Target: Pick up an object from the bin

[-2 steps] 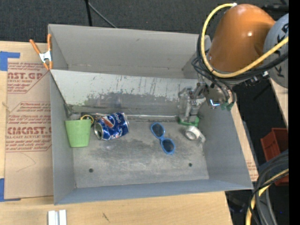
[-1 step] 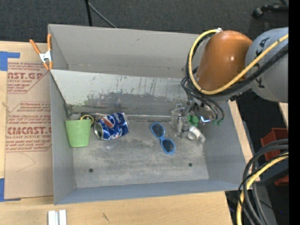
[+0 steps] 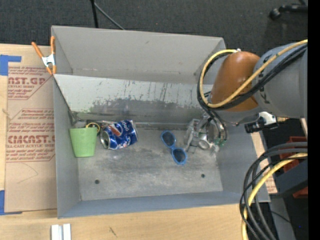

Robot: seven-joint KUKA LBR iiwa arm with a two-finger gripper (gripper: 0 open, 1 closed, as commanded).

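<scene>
A green cup [image 3: 83, 142] is sitting at the left of the grey bin [image 3: 150, 186], near its far wall, and I cannot tell what is inside it. Just right of it a crushed blue can [image 3: 119, 134] is lying, its lettering unreadable. Blue sunglasses [image 3: 173, 147] are lying right of centre. Just beside them the hand [image 3: 202, 135] is hanging low under the orange wrist cover [image 3: 236, 81]; I cannot tell whether it is open or closed.

Grn cup [image 3: 83, 141], blue can [image 3: 119, 135], blue sunglasses [image 3: 173, 147]

Arm casing [image 3: 287, 84]: smooth grey, rounded.
Wrist cover [image 3: 235, 79]: orange dome.
Cables [image 3: 201, 81]: yellow and black loops.
Gripper [image 3: 202, 136]: bare silvery metal.
</scene>
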